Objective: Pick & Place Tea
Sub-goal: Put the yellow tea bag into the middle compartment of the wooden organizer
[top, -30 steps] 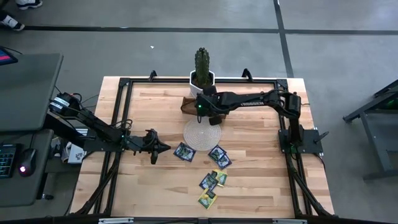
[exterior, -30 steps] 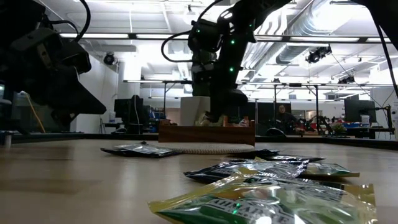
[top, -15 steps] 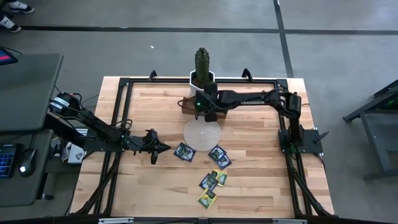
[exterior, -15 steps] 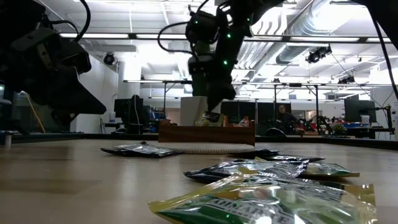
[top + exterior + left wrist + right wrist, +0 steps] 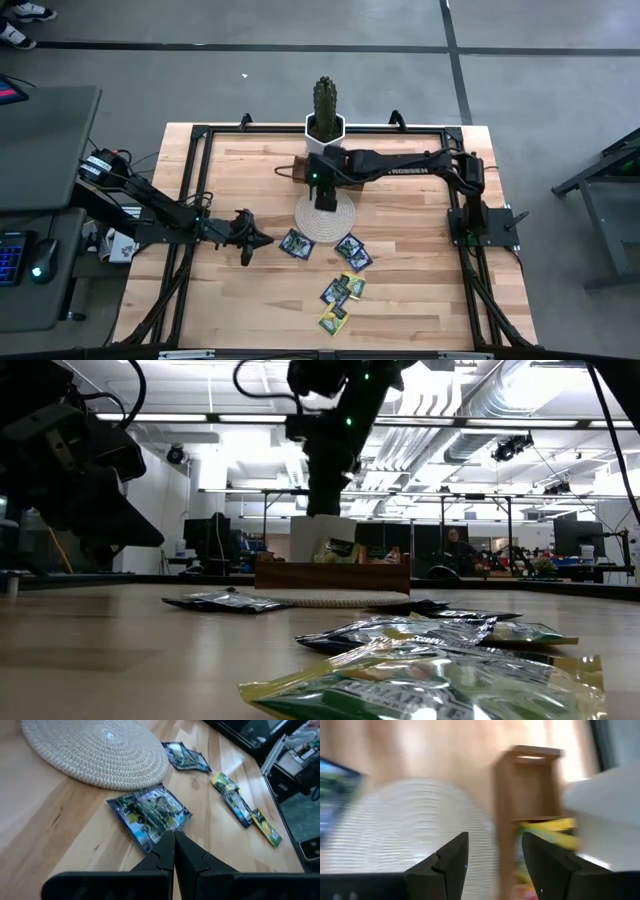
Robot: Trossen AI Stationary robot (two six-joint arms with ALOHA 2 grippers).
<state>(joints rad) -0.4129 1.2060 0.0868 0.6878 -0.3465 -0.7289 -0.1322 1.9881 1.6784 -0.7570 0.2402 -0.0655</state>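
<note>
Several small tea sachets lie flat on the wooden table: a dark blue one (image 5: pixel 296 243), another (image 5: pixel 352 250), and green-yellow ones (image 5: pixel 342 290) nearer the front. One more yellow sachet (image 5: pixel 545 827) stands in the brown wooden tray (image 5: pixel 300 168) at the far side. My right gripper (image 5: pixel 322 192) hangs open, high above the far rim of the round woven mat (image 5: pixel 323 215), with nothing between its fingers (image 5: pixel 451 860). My left gripper (image 5: pixel 174 851) is shut and hovers just left of the dark blue sachet (image 5: pixel 150 815).
A cactus in a white pot (image 5: pixel 325 118) stands behind the tray at the far edge. A black frame (image 5: pixel 190 200) runs around the tabletop. Bare wood lies on the left and the right of the table.
My right gripper has risen from the wooden tray and moved toward the near edge, out over the mat's far rim, rolling its wrist on the way. A sachet stays in the tray.
</note>
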